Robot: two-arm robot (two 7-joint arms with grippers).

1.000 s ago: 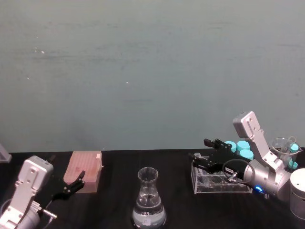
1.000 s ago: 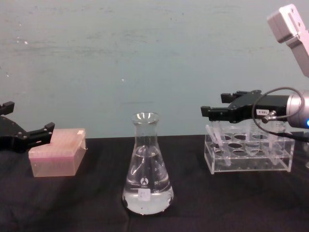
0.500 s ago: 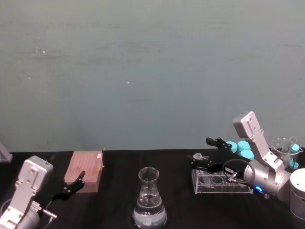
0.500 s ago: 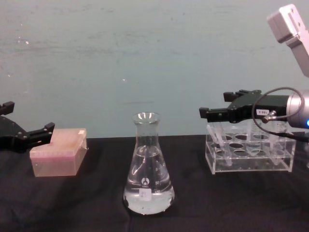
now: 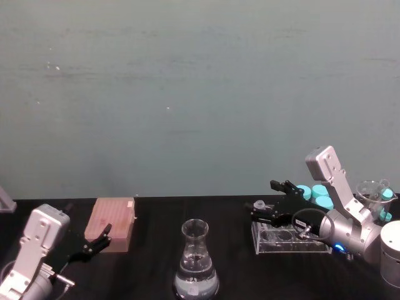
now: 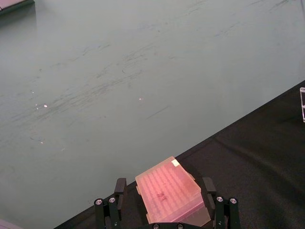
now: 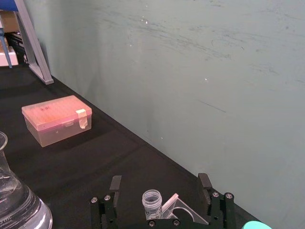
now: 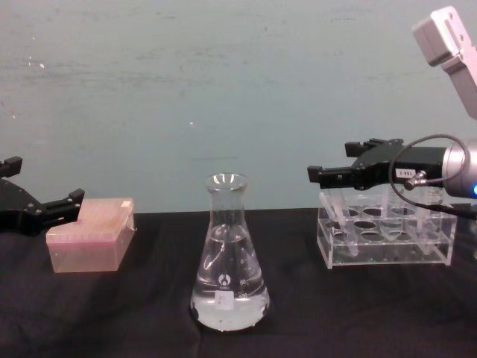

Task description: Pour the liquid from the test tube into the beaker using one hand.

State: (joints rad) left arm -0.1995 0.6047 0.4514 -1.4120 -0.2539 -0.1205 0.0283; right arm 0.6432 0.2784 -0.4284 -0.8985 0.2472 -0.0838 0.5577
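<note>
A: Test tube (image 5: 259,205) in the head view: far left corner of the clear tube rack (image 5: 289,238), rim poking up right at the tips of the right gripper (image 5: 262,210). Jaws spread, nothing held.
B: Around it?
A: Teal-capped tubes (image 5: 319,190) behind the gripper. Beaker (image 5: 195,262) front and centre, well apart from the rack. Pink tip box (image 5: 112,224) on the left, left gripper (image 5: 100,238) just beside it, parked.

B: Left wrist view?
A: Left gripper (image 6: 165,204) fingers wide apart, pink tip box (image 6: 170,192) seen between them, close by on the black table (image 6: 257,157). Gripping nothing.

B: Right wrist view?
A: Test tube (image 7: 152,202) open mouth sits between the spread fingers of the right gripper (image 7: 160,196), touching neither that I can tell. Rack corner (image 7: 179,209) beside it. Beaker (image 7: 19,210) base at the edge, liquid (image 7: 21,212) inside. Tip box (image 7: 58,119) far back.

B: Chest view?
A: Right gripper (image 8: 322,175) level above the rack (image 8: 384,237) at its left end. Test tube (image 8: 336,211) leans in the rack just under the fingertips. Beaker (image 8: 228,257) stands upright to the left, clear path between, liquid (image 8: 228,298) filling its wide base. Left gripper (image 8: 58,207) open at the left edge, touching the tip box (image 8: 88,233) or just short, can't tell.
</note>
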